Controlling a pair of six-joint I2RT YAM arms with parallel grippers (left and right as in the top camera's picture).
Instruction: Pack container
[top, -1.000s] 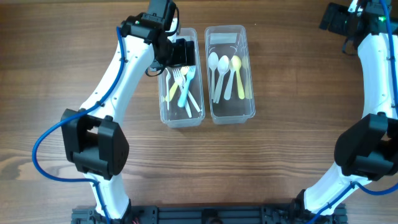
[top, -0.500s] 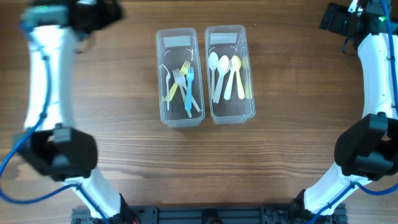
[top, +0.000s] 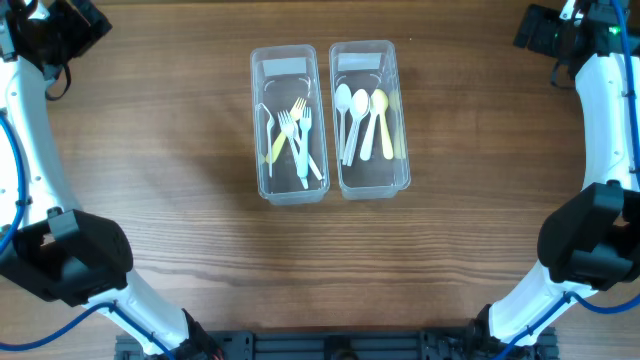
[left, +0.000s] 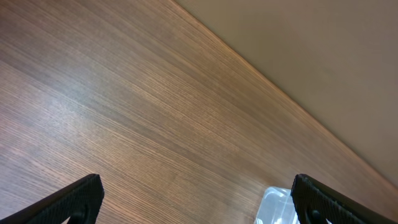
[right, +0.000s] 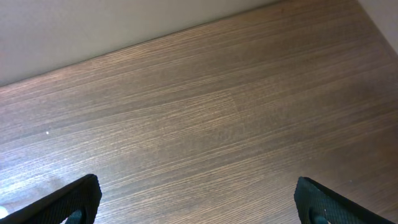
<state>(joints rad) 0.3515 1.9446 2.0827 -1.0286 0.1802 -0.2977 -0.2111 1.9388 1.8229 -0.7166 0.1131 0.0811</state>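
Two clear plastic containers stand side by side at the table's middle back. The left container (top: 289, 190) holds several plastic forks (top: 296, 140) in yellow, white and blue. The right container (top: 372, 183) holds several spoons (top: 361, 115), white and yellow. My left gripper (top: 55, 25) is at the far left back corner, open and empty; its wrist view (left: 199, 205) shows bare wood and a container corner (left: 277, 208). My right gripper (top: 545, 28) is at the far right back, open and empty over bare wood (right: 199, 205).
The wooden table (top: 200, 250) stretches around the containers. The table's back edge meets a beige wall (left: 323, 56) in the left wrist view. A black rail runs along the front edge (top: 330, 345).
My left arm has swung from over the fork container away to the far left back corner. The forks lie in the left container. The right arm has not moved.
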